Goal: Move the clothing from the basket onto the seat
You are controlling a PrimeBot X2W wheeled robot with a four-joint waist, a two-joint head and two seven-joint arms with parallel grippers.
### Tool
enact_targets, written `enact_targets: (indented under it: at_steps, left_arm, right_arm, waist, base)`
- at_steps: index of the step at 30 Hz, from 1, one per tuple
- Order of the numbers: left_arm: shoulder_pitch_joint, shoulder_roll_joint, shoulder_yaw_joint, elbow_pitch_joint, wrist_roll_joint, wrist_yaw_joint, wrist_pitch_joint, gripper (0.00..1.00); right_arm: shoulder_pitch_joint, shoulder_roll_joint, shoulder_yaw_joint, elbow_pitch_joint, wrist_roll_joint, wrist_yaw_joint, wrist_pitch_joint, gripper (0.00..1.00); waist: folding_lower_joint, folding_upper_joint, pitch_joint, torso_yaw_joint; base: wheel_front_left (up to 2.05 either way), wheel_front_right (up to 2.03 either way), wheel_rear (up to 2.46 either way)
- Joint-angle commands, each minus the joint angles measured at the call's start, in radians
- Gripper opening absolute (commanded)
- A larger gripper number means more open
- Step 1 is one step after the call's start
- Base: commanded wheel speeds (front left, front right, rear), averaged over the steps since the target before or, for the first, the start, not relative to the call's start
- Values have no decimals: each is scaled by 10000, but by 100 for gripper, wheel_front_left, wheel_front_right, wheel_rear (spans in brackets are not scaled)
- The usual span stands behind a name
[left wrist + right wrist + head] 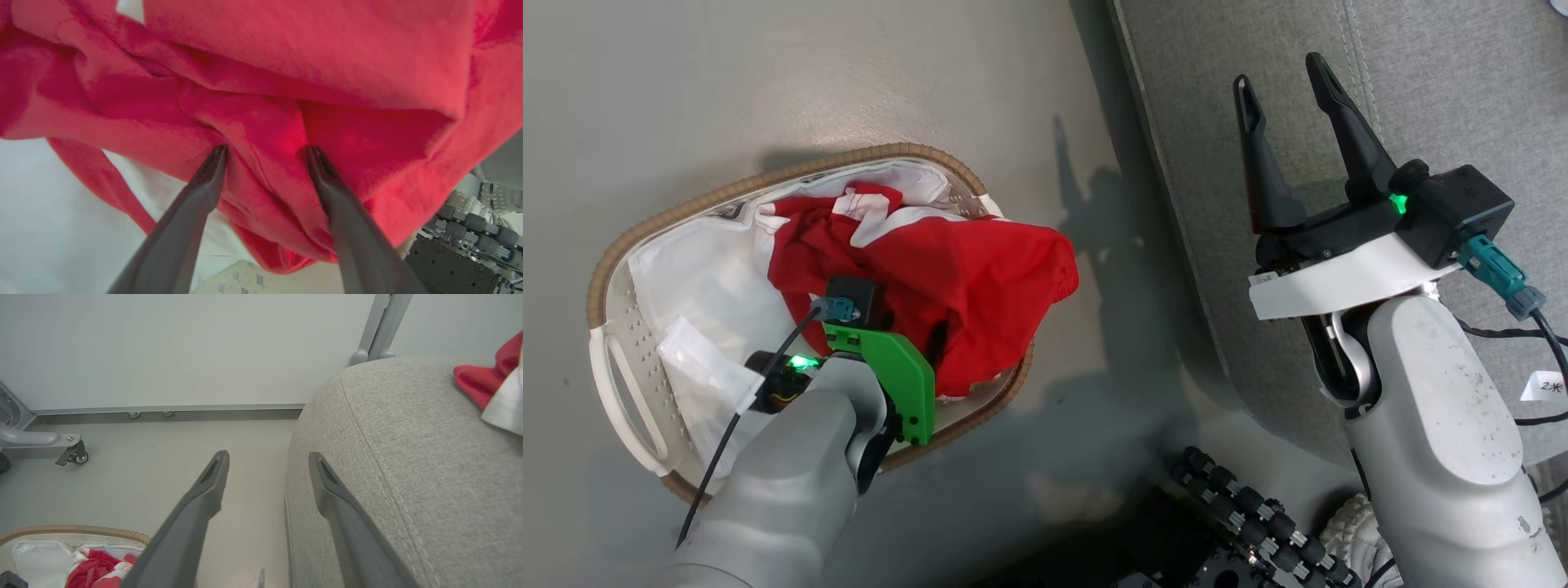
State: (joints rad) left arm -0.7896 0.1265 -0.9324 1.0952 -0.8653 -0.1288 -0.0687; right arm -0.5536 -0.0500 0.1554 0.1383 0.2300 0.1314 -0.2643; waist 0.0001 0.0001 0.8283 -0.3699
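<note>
Left claw (266, 150): fingers spread apart, tips pushed down into the clothing (947, 278), with a ridge of red fabric sitting between them. Not clamped on it. In the head view the left arm reaches down over the near side of the basket (882, 152) and the fingers are buried in the cloth.

Clothing: a bunched red heap with white panels, in the basket's right half. One red fold hangs over the rim on the side toward the seat (1421, 82). The white liner (694, 286) shows bare in the left half.

Basket: on the grey floor (768, 82), just left of the seat and not touching it as far as I can tell.

Right claw (1279, 73): fingers wide apart and holding nothing. It hangs above the seat's left edge, tips pointing away from the robot. In the right wrist view one finger (212, 486) lies over the floor and the other over the seat's rounded corner.

Another red-and-white piece (478, 381) lies on the seat top, far right of the right wrist view, well apart from the right claw.

The robot base (1241, 506), with its black rollers, is at the bottom, between basket and seat.
</note>
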Motion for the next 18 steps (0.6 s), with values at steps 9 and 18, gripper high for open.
enact_targets:
  at_steps: [9, 18]
  left_arm:
    - [85, 60, -724, 192, -498, -31, 196, 0]
    - [819, -79, -1085, 349, -918, -32, -704, 0]
  right_arm:
    - [-190, -24, 37, 180, -108, -14, 0, 100]
    - [76, -27, 7, 562, -217, -14, 0, 100]
  waist:
    - [-1, -1, -436, 115]
    - [-1, -1, -1823, 345]
  base:
    - [0, 0, 0]
    - [0, 0, 0]
